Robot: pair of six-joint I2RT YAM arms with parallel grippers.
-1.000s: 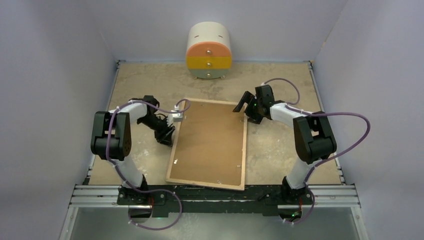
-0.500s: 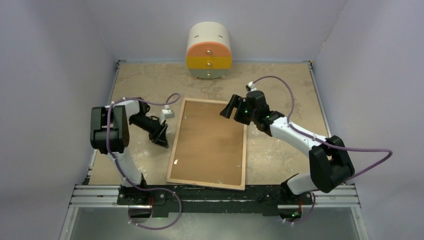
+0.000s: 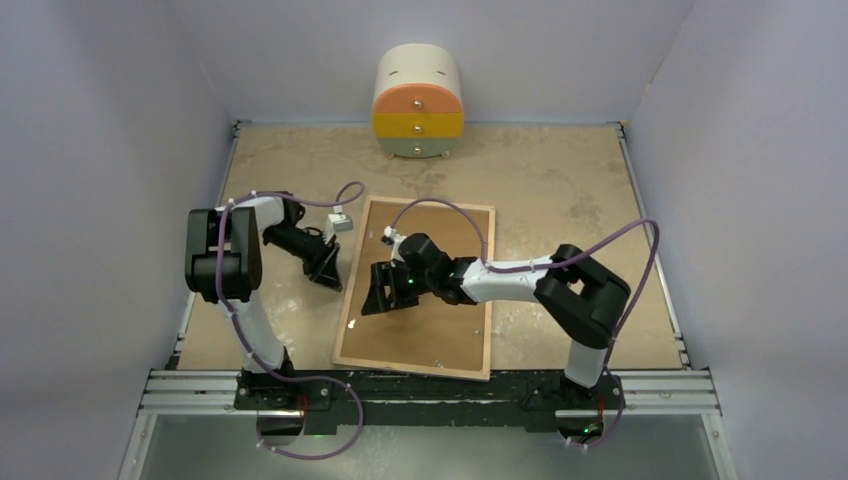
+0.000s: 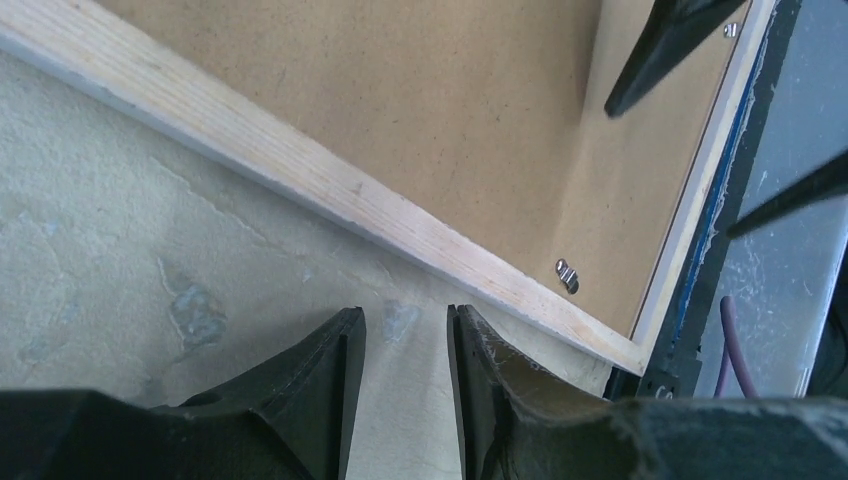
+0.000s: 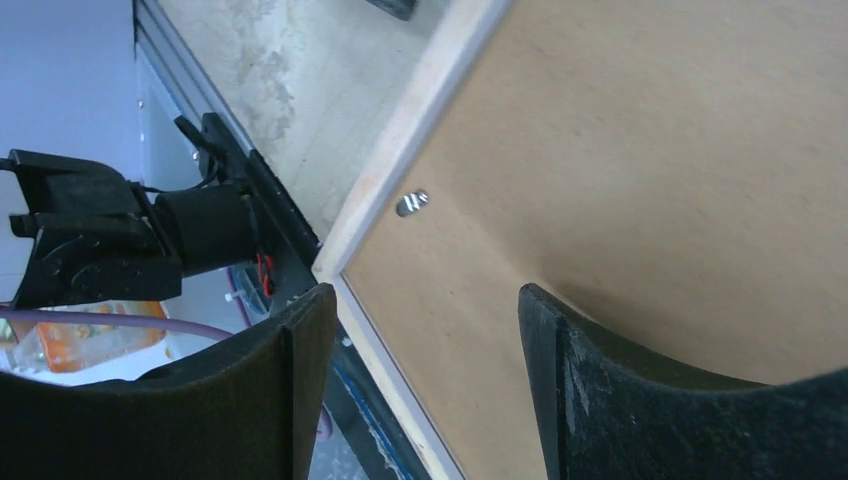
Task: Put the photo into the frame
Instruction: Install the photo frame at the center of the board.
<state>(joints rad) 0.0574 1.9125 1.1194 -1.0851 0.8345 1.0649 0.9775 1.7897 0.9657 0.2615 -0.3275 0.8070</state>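
- The frame [image 3: 412, 368] is seen lying flat, back side up, in the middle of the table [image 3: 560, 170] in the top view.
- A thin rim of light wood is seen all round it, and a plain brown board [image 3: 440, 330] fills the inside.
- A small metal clip [image 4: 567, 275] is seen on the board, close to the rim's lower corner.
- The frame is tipped a little, so its top end leans to the right.
- Its bottom edge is at the black rail [image 3: 430, 388] at the lower side of the picture.
- The left gripper [image 4: 405, 315] is held low over the table, just beside the frame's left rim but apart from it. Its fingers are a small way apart, with nothing between them.
- The right gripper [image 5: 425, 292] is held over the left part of the board. Its fingers are spread wide, and nothing is pinched.
- Table top is seen to the right of the frame and above it, up to the drawer box [image 3: 418, 100] at the top.
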